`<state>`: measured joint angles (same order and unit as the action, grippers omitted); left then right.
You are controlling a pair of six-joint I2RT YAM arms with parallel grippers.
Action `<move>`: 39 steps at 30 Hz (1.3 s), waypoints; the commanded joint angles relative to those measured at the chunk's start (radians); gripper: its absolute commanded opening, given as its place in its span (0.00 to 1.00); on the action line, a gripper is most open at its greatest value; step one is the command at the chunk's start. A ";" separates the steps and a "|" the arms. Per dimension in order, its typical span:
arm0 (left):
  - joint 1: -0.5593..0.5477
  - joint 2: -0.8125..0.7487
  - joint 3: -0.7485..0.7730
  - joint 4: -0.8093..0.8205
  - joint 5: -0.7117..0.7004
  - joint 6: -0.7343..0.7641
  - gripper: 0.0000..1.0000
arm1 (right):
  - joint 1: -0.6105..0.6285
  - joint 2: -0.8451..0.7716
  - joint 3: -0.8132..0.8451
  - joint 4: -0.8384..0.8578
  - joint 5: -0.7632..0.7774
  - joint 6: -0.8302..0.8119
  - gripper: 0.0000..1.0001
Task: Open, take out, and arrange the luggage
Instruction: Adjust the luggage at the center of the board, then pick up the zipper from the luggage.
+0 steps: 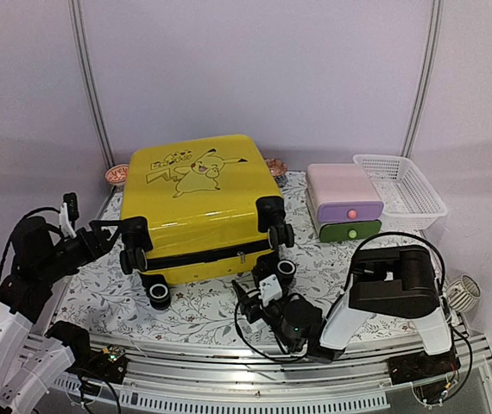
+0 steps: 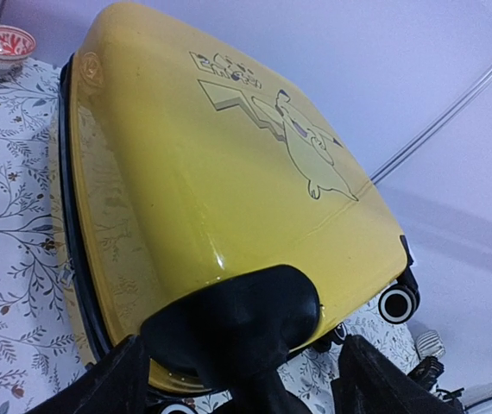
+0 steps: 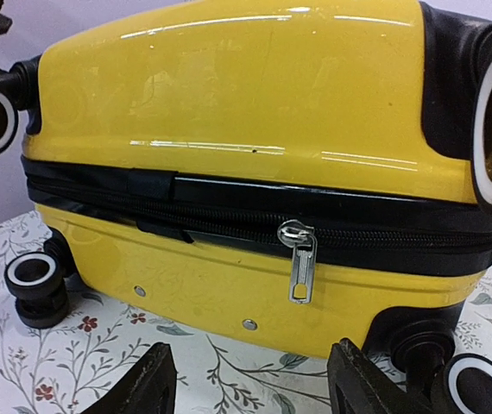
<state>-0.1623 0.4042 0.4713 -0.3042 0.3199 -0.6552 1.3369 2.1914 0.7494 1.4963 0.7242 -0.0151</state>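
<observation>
Lying flat, zipped luggage [image 1: 198, 203]: glossy rigid shell, slippery, likely bulky; take zipper pull [image 3: 300, 269]. Right gripper [image 3: 250, 366] apart, empty, below pull; left gripper [image 2: 242, 371] apart, flanking caster [image 2: 237, 319].

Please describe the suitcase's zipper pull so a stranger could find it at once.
Find the big yellow suitcase on the flowered cloth. Across its near, wheeled end runs a black zipper band. The zipper pull is the small silver tab hanging from it, unlike the round rivets below.
</observation>
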 commanded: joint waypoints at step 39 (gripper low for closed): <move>-0.008 0.066 -0.025 0.088 0.006 0.009 0.78 | -0.142 0.145 0.172 0.057 -0.117 0.098 0.26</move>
<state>-0.1635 0.4656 0.4438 -0.2424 0.3267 -0.6552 1.2095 2.3169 0.9039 1.5337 0.6292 0.0719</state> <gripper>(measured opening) 0.781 0.281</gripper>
